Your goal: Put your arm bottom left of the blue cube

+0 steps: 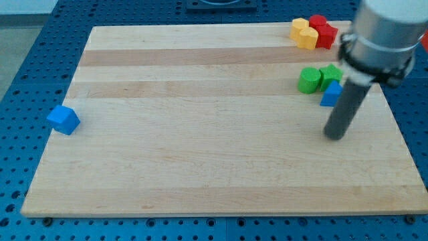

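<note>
Blue perforated metal surrounds a pale wooden tabletop [200, 167] made of glued planks, which fills most of the view. My arm has no jaws at all, so nothing opens, closes or is held; it ends in a straight dark rod hanging from a grey cylindrical housing at the view's upper right. My tip [335, 136] rests on the wood toward the view's right side, with bare board around its end.

Just above the tip and slightly to the view's left, a small blue block [329, 96] is partly hidden behind the rod, but its triangular shape can be made out. Above that sit a green cylinder-like block [309, 80] and a green block with an irregular outline [330, 74], side by side and touching or nearly so. Farther up from the tip, near the board's top edge, two yellow blocks [304, 32] and two red blocks [323, 31] are pressed together in a cluster.

The blue cube [63, 120], a small plastic-looking piece, lies far to the view's left of the tip and slightly higher, at the left edge of the board, apparently overhanging it a little. The tip is well apart from it, with much of the width of the board between them.
</note>
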Robot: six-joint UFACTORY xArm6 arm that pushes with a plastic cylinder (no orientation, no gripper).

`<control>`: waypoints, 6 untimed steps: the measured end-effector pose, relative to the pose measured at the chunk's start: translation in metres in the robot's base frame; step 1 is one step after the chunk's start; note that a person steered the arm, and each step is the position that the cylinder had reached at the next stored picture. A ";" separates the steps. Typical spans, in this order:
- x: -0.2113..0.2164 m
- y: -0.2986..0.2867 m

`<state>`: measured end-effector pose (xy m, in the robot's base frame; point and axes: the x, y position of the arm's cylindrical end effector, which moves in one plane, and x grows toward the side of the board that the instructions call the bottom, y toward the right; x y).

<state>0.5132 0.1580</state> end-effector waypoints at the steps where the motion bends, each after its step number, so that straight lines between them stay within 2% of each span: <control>1: 0.040 -0.106; 2: 0.058 -0.238; 3: 0.058 -0.369; 4: 0.043 -0.459; 5: 0.036 -0.463; 6: -0.009 -0.461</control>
